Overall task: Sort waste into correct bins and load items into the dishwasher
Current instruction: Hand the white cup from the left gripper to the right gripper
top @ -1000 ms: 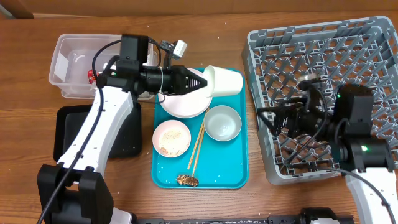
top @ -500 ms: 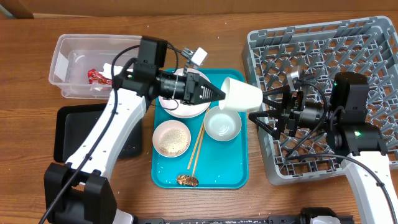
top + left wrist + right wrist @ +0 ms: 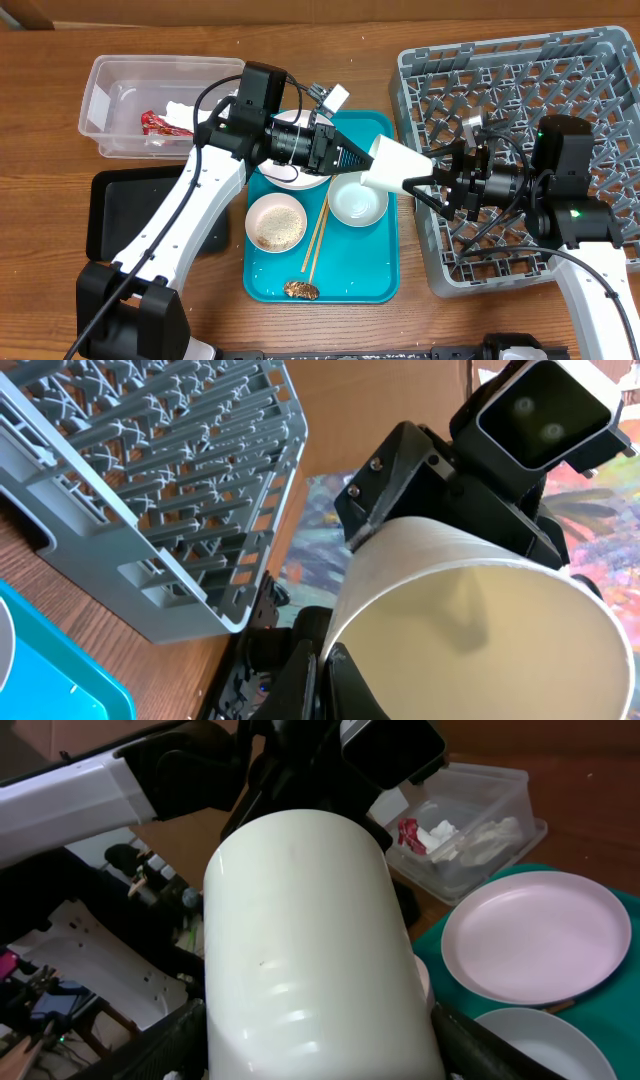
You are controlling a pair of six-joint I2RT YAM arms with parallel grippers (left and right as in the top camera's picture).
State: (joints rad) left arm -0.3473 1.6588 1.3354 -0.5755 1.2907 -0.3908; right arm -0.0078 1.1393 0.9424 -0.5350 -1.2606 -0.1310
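A white cup (image 3: 393, 163) hangs tilted over the right side of the teal tray (image 3: 350, 272). My left gripper (image 3: 357, 157) is shut on the cup's rim; in the left wrist view the jaws (image 3: 325, 672) pinch the wall of the cup (image 3: 470, 610). My right gripper (image 3: 421, 184) is open, with one finger on each side of the cup's base. In the right wrist view the cup (image 3: 310, 940) fills the space between the fingers (image 3: 320, 1055). The grey dishwasher rack (image 3: 520, 60) stands at the right.
The tray holds a pink plate (image 3: 292, 176), a pale bowl (image 3: 360, 205), a small bowl with crumbs (image 3: 276, 222), chopsticks (image 3: 318, 238) and a food scrap (image 3: 301, 290). A clear bin with wrappers (image 3: 120, 95) and a black bin (image 3: 108, 215) stand at the left.
My left gripper has carried the cup rightward from over the plate toward the rack. My right gripper has moved left, and its open fingers now straddle the cup's base.
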